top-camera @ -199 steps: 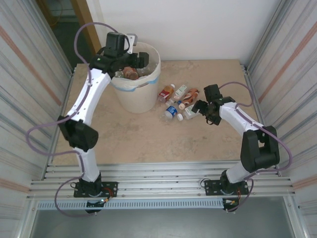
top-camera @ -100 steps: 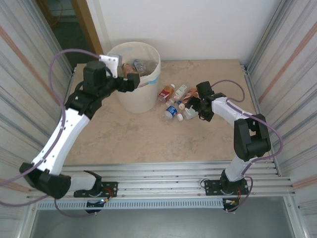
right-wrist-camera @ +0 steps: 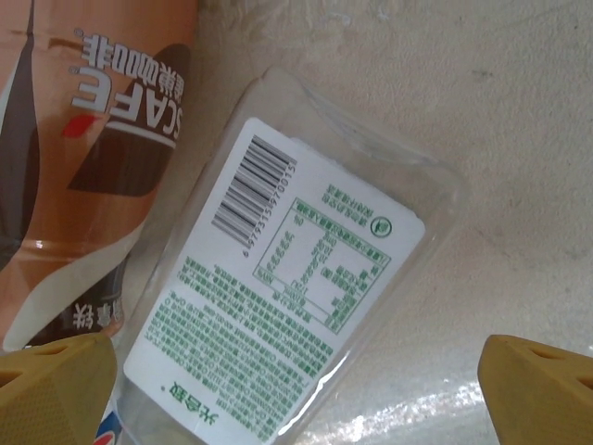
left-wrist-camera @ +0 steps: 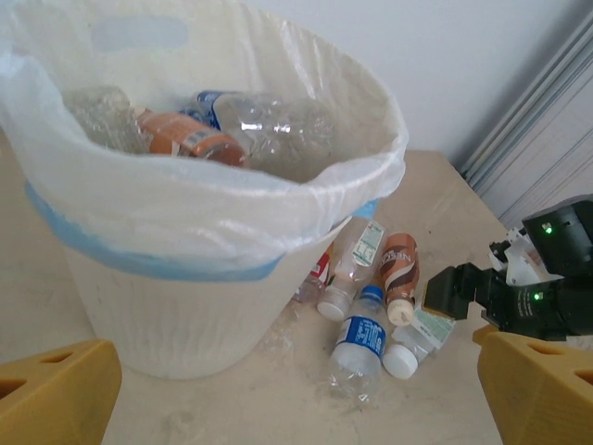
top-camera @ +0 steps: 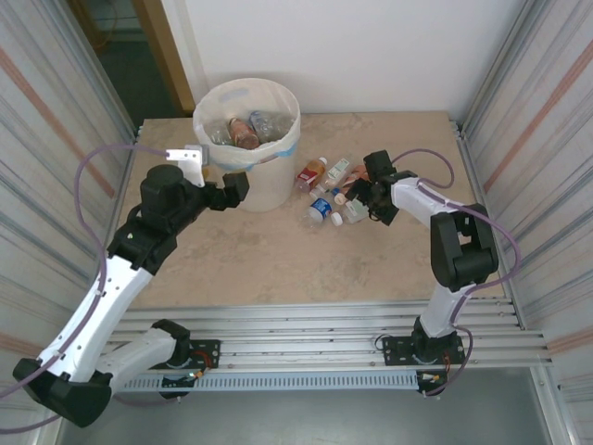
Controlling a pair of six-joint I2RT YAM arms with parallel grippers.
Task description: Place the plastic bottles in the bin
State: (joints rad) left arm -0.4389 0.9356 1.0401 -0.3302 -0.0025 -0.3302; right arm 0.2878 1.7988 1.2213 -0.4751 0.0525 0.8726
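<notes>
Plastic bottles [top-camera: 246, 130] lie heaped inside the bin [top-camera: 264, 181], the bulkiest thing on the table [top-camera: 278, 269]. It is round, cream-white and upright, lined with a pale bag [left-wrist-camera: 278, 199] and ringed by a blue tape band [left-wrist-camera: 157, 264].

Close before the bin's near-left wall hangs the left gripper [top-camera: 233, 188], holding nothing. The left wrist view shows its yellow fingers [left-wrist-camera: 56, 389] spread wide.

To the right of the bin, the right gripper [top-camera: 372, 197] sits low over loose bottles on the table. It is also spread wide and grips nothing, with its fingers [right-wrist-camera: 56, 380] on either side of a clear bottle [right-wrist-camera: 278, 324] that has a white, green-printed label.

The loose bottles lie just right of the bin. A red-labelled bottle [top-camera: 312, 171] is nearest its wall, then a green-labelled bottle [top-camera: 336, 170] and a brown coffee bottle [top-camera: 357, 176]. A blue-capped bottle [top-camera: 320, 209] lies nearer the front.
</notes>
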